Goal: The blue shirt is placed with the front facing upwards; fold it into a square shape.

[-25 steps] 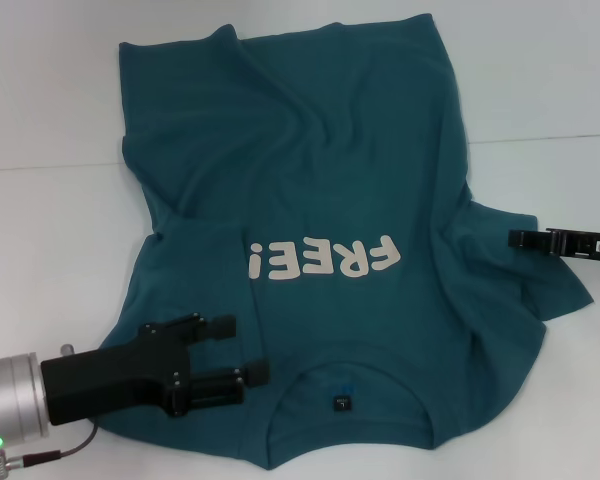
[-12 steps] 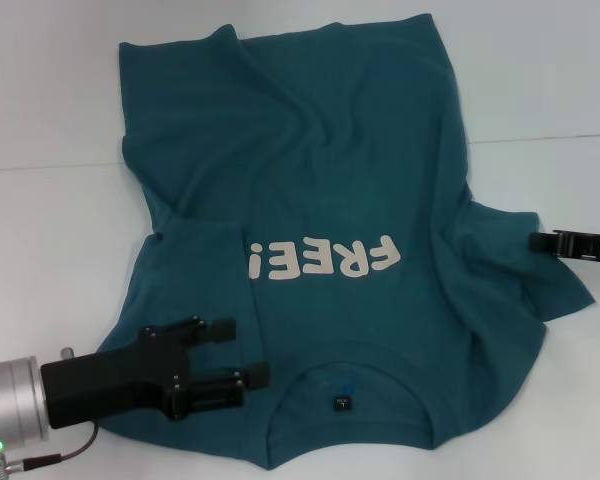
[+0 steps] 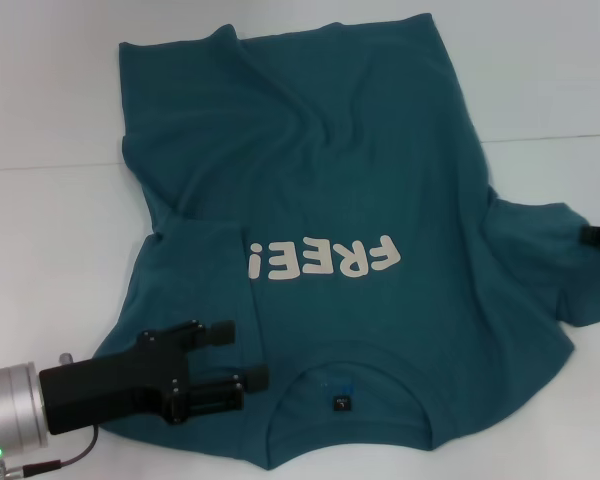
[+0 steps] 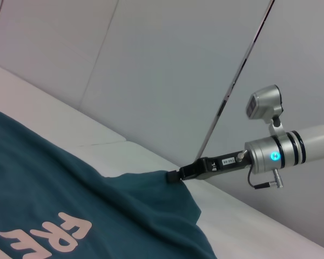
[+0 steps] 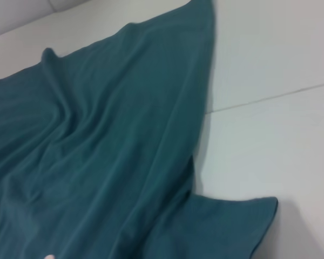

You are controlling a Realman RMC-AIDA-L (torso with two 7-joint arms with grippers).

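The shirt [image 3: 320,230] lies spread front-up on the white table [image 3: 50,230], collar toward me and hem at the far side. Its chest print reads "FREE!" [image 3: 320,260] in cream letters, upside down from my head. Inside the neck sits a small dark label [image 3: 341,403]; there is a mark on it, but I cannot read it. A short piece of the cloth on my left side is folded in, just beside the end of the print.

My left gripper [image 3: 242,355] is low over the shirt's near left shoulder, its two black fingers standing a moderate way apart with nothing between them, the lower finger close to the collar. A green ring light glows on the silver wrist behind it.

My right gripper [image 4: 175,176] is out at the right sleeve [image 3: 550,255]. Seen from my left wrist, its tip meets the sleeve's edge and the cloth rises to a point there, so it seems pinched on the fabric; from my head only a dark tip shows at the table's right margin, touching the sleeve.

Compared with a second ago, my right gripper has moved outward to the right, and the sleeve has come with it: it was bunched and creased by the body then, and now lies stretched out wider and flatter. My left gripper has barely shifted
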